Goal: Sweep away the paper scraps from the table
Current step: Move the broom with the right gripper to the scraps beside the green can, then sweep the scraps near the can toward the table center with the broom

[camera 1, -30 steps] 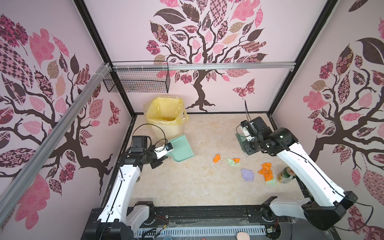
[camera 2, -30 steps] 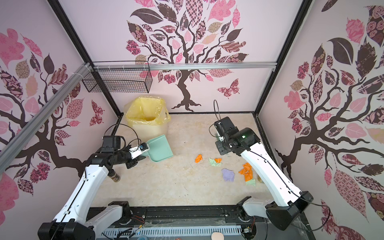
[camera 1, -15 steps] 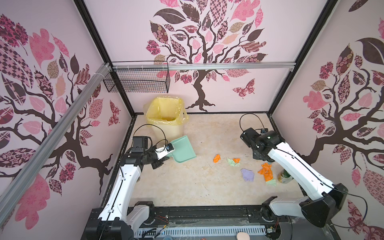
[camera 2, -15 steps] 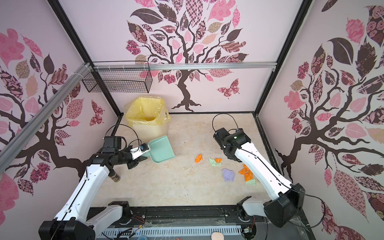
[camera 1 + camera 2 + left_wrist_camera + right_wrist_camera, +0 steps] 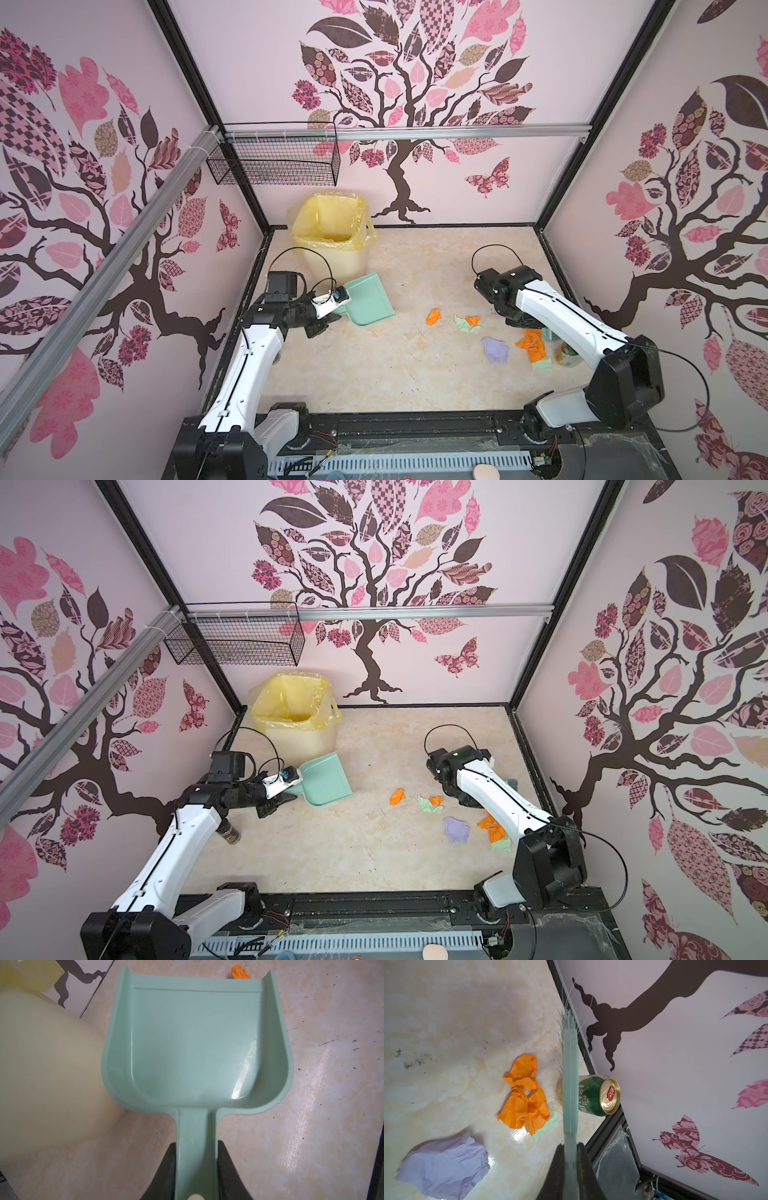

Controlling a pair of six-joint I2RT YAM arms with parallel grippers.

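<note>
1. The right gripper (image 5: 571, 1147) is clamped tight on the brush (image 5: 570, 1064) handle, bristles pointing away from it. A green can (image 5: 593, 1095) sits just beside the brush on the wall side. Any backswing there probably knocks the can into the mess.
2. The paper scraps (image 5: 525, 1103) nearest this gripper are a few orange wads, a pale green bit under them and a lilac one. They lie on the table (image 5: 446, 1022) just beside the brush, on its other side, toward the left arm. It's thin crumpled stuff, so I'd guess a fast stroke flicks it around instead of pushing it.
3. The left gripper (image 5: 196, 1145) is clamped on the dustpan (image 5: 195, 1043) handle, with the pan empty and its mouth facing away from the gripper. Only one orange scrap sits just past the lip. The main pile is well apart from this gripper, so sweeping now likely strands paper in between.
4. I can't tell if the lip actually touches the table. If there's a gap, scraps slide underneath.
5. The bin (image 5: 52, 1064) is just beside the pan, so a careless swing of that arm could bump it.
</note>
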